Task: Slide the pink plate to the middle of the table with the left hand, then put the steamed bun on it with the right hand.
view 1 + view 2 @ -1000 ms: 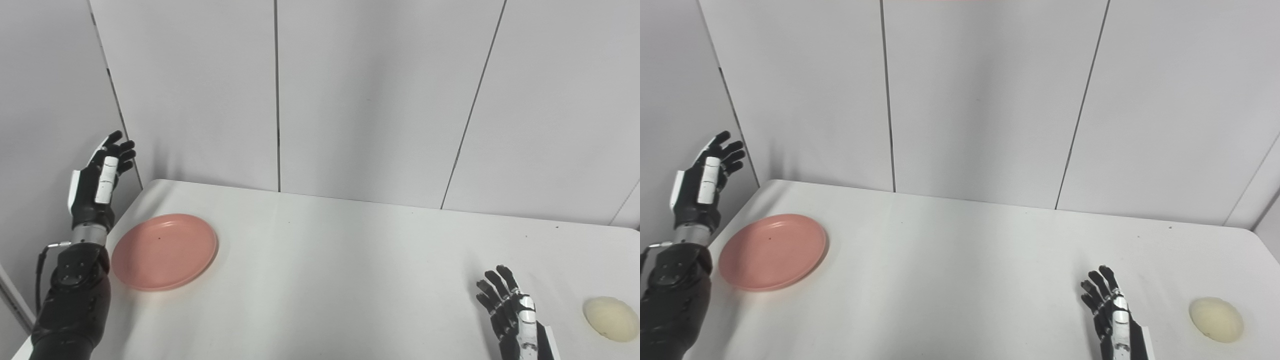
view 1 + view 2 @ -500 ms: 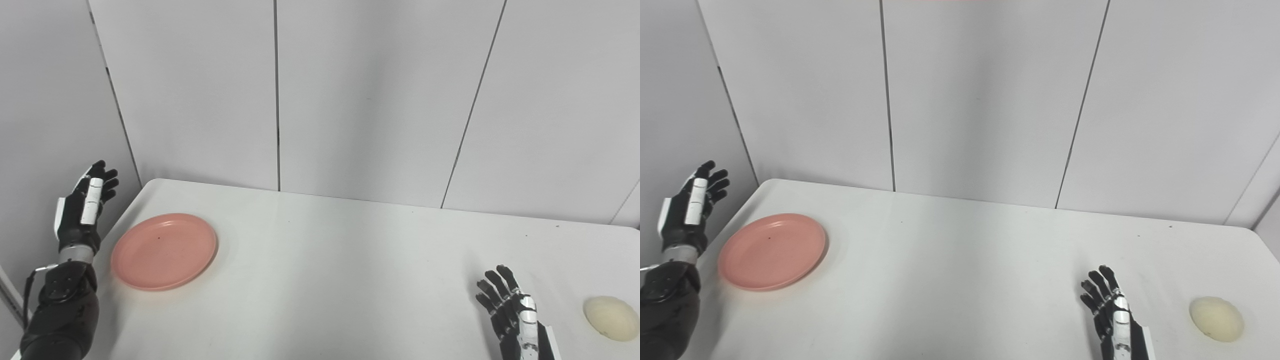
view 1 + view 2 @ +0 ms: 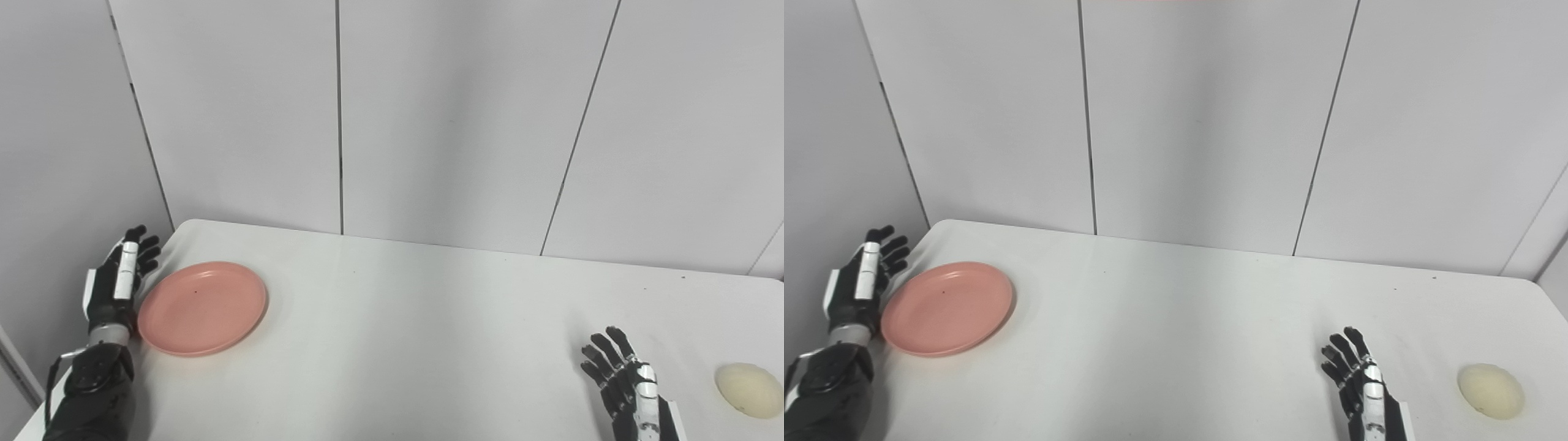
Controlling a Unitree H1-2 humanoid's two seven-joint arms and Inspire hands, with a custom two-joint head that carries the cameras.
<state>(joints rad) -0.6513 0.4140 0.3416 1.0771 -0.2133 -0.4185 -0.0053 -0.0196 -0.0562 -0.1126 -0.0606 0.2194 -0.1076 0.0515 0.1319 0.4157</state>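
Our left hand (image 3: 116, 285) has dropped from up by the wall to table level, fingers spread and holding nothing, now just beside the pink plate's (image 3: 202, 308) left rim; contact we can't tell. Plate hasn't shifted, near the table's (image 3: 398, 343) left edge, so we judge the slide is about to start. Our right hand (image 3: 631, 389) waits low, fingers apart, empty, with the steamed bun (image 3: 748, 390) near it on the right.
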